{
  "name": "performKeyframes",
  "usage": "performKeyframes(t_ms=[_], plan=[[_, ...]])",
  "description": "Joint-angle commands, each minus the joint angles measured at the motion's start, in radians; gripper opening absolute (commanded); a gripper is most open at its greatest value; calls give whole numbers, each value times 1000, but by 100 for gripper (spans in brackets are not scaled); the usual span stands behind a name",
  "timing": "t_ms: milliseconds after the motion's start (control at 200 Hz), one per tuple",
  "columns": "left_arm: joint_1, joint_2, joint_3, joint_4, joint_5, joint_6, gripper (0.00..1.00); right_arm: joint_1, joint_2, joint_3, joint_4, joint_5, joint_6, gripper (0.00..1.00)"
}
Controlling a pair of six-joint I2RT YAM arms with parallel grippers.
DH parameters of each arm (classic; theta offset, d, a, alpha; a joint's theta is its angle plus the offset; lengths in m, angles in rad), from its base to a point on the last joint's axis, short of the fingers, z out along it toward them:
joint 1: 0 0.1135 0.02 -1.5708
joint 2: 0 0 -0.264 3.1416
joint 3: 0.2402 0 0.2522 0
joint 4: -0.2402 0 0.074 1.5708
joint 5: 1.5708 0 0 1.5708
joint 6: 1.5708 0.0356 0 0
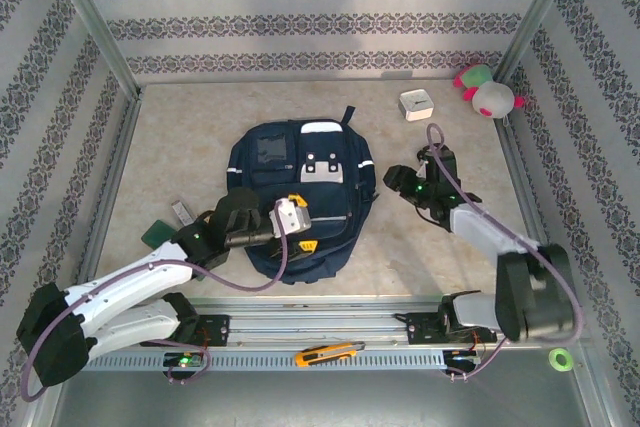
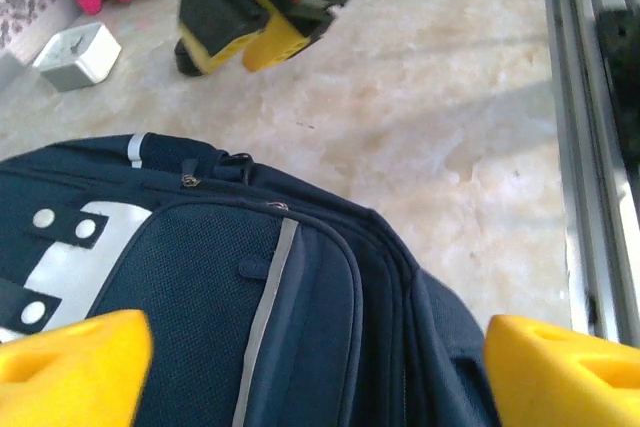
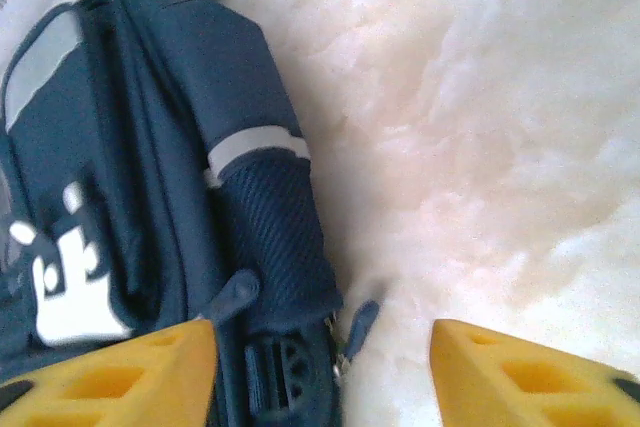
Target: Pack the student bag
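Navy student bag (image 1: 300, 197) on table (image 1: 180, 147); white patches (image 1: 322, 169) illegible (too small). Left tool (image 2: 318, 367) spread apart; right tool (image 3: 325, 372) spread apart.

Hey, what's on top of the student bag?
The open left pincer is over the student bag; contact unclear. Nothing else lies on it. Its contents are hidden.

The student bag (image 3: 150, 147), navy fabric, lies on the left, on a pale marbled table (image 3: 480, 147). A grey reflective stripe (image 3: 258, 147) crosses the top of its dark mesh side pocket (image 3: 275, 237), and a blurred white patch (image 3: 65, 302) sits near the lower left. The right gripper (image 3: 320, 377) has its yellow fingertips (image 3: 110, 372) spread wide apart, gripping nothing, with a dark zipper pull (image 3: 360, 325) between them
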Motion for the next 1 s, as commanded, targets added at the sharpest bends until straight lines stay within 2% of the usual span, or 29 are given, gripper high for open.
performKeyframes(t_ms=[0, 115, 160, 245, 340, 535, 729, 874, 994], plan=[[0, 0, 86, 1, -128, -222, 92, 49, -138, 21, -250, 108, -71, 61], [12, 20, 154, -148, -395, -454, 92, 153, -239, -4, -310, 101, -18, 60], [36, 37, 176, -226, -465, -545, 91, 205, -249, -15, -320, 96, 20, 60], [108, 83, 197, -349, -504, -712, 89, 298, -226, -38, -305, 81, 100, 58], [186, 146, 183, -374, -494, -832, 85, 376, -153, -49, -235, 56, 178, 57], [204, 331, 142, -235, -453, -860, 81, 431, 65, 17, -152, 20, 172, 56], [202, 573, 145, -57, -382, -859, 80, 378, 184, -8, -51, 98, 186, 53], [160, 674, 191, -18, -371, -866, 79, 324, 173, -52, -50, 123, 175, 53], [107, 658, 168, -9, -409, -883, 79, 382, 120, -78, -95, 123, 159, 53]])
